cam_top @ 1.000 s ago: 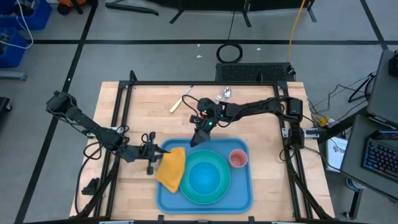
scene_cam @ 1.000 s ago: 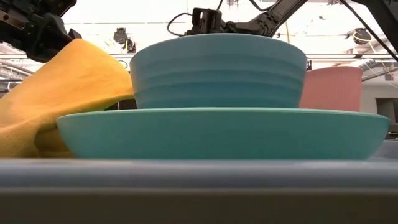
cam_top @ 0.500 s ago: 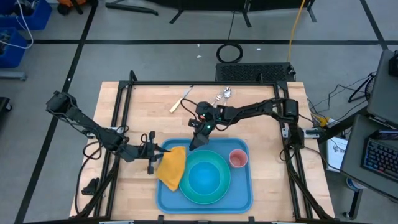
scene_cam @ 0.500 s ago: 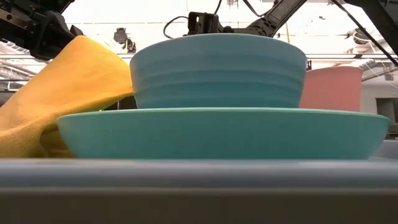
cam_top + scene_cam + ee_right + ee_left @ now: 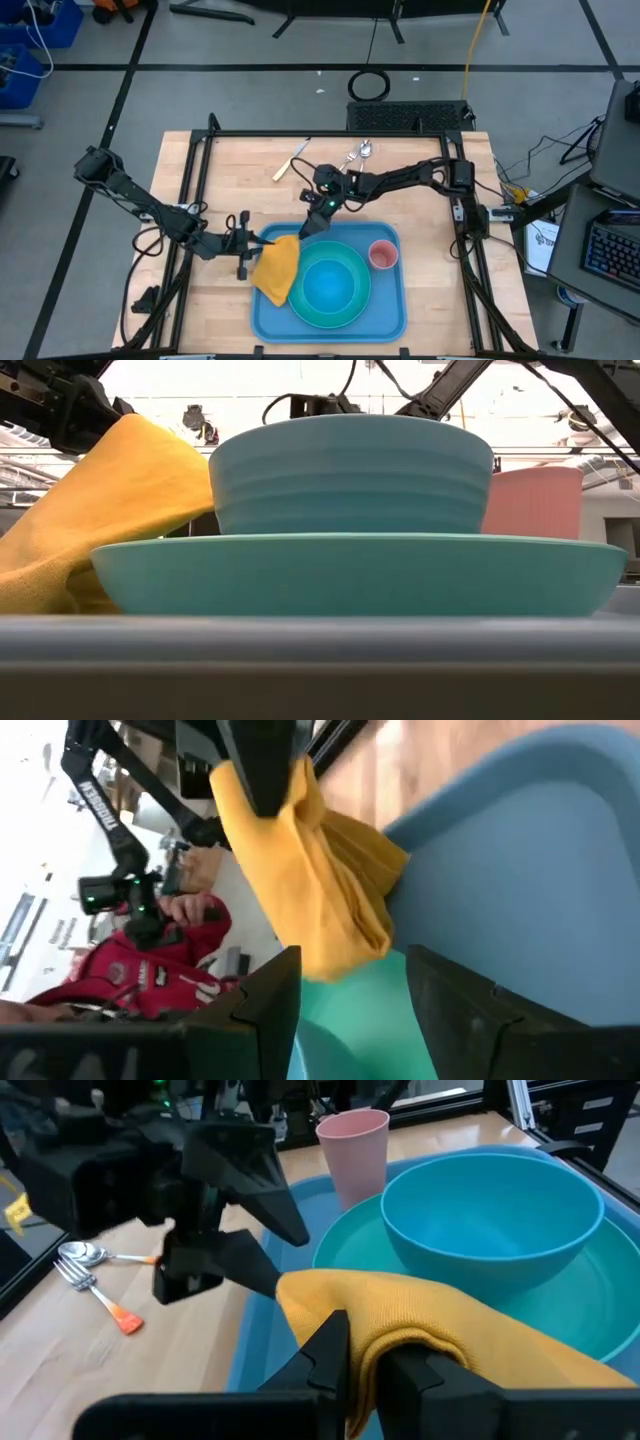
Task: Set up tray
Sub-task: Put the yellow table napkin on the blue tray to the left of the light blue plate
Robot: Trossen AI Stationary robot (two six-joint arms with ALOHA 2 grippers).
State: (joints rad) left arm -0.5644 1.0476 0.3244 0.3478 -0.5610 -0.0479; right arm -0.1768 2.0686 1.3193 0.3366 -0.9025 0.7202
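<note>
The blue tray (image 5: 395,305) lies at the table's near edge. It carries a turquoise plate (image 5: 350,575), with a turquoise bowl (image 5: 330,283) standing on it, and a pink cup (image 5: 382,254). A yellow-orange napkin (image 5: 278,268) drapes over the tray's left rim and the plate's edge. My left gripper (image 5: 252,245) is shut on the napkin from the left. My right gripper (image 5: 312,228) is open over the tray's far left corner. Its fingertips (image 5: 270,1275) stand right at the napkin's far corner; whether they touch it I cannot tell. My left gripper pinches a folded edge of the napkin (image 5: 385,1342) between its two fingers (image 5: 335,1345), coming about level from the table's left side. The held part is raised; the rest (image 5: 60,575) slopes down onto the plate's rim and the tray.
A spoon and fork (image 5: 360,152) and a knife (image 5: 290,160) lie on the wood beyond the tray. Black frame rails run along the table's left and right sides. A person in a red top (image 5: 150,970) shows beyond the table in the right wrist view.
My right gripper has moved toward the table's left and a little down, nearing the napkin's far corner. The napkin, the tray and my left gripper have stayed where they were.
</note>
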